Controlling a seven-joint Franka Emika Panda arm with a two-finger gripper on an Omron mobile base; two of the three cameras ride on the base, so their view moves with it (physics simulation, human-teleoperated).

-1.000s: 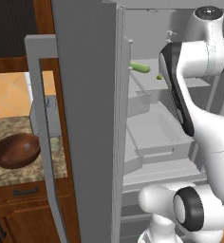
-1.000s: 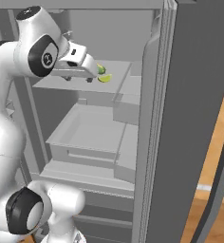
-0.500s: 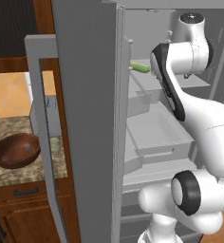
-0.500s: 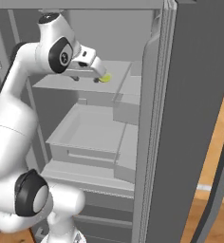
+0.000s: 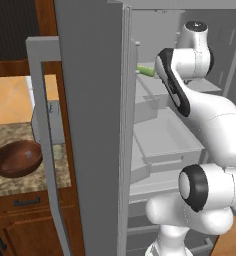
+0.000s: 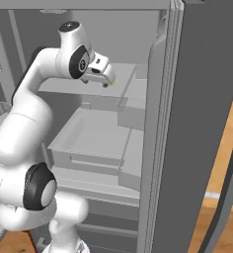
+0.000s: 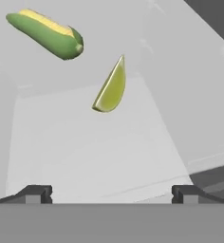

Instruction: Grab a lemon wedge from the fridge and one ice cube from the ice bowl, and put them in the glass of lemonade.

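Honestly, I read no writing anywhere. My arm reaches up into the open fridge [image 6: 197,123], gripper [image 7: 112,192] spread wide and empty over the upper shelf [image 7: 85,152]. At centre of the hand view lies the lemon wedge [image 7: 110,88], an ear of corn [image 7: 46,33] at upper left.

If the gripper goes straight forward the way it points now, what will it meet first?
Probably the lemon wedge on the fridge shelf. It lies ahead between the open gripper's fingertips. The corn cob sits off to one side. Depth is hard to judge.
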